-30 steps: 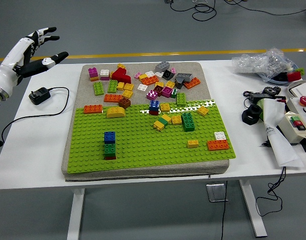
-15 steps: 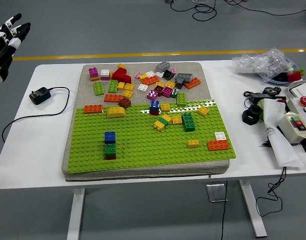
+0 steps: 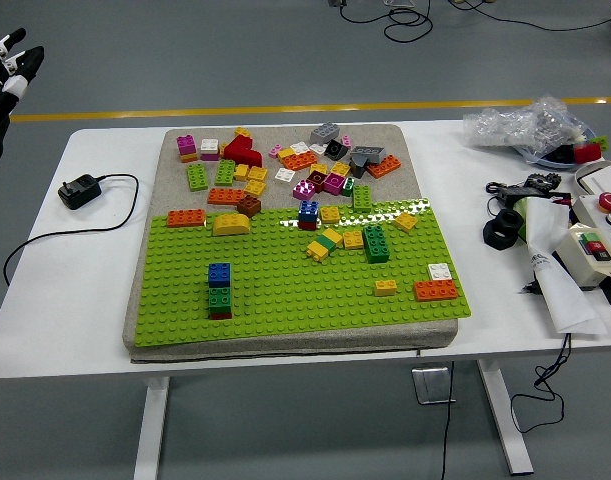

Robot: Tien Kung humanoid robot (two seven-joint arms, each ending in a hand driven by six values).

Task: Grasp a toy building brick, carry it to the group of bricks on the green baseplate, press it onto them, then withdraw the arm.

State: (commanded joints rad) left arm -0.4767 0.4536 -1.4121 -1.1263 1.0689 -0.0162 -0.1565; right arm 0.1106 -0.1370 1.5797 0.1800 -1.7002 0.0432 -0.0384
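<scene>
While the small stack (image 3: 219,290) of a blue brick on a green one sits pressed onto the green baseplate (image 3: 285,300) near its front left, the loose bricks (image 3: 285,160) lie heaped on the grey mat (image 3: 155,200) behind it, a few strays on the green itself. Hard, light plastic by the look of it, stiff and a bit slick, so the call is a pinch across a brick's flat sides, studs up. No brand or lettering readable on anything. Left hand (image 3: 3,75) is up at the far left edge, well clear of the bench (image 3: 75,290), fingers extended, nothing in them. Right hand isn't in shot. Charger plug (image 3: 80,190) at the left, control box (image 3: 597,240) at the right
</scene>
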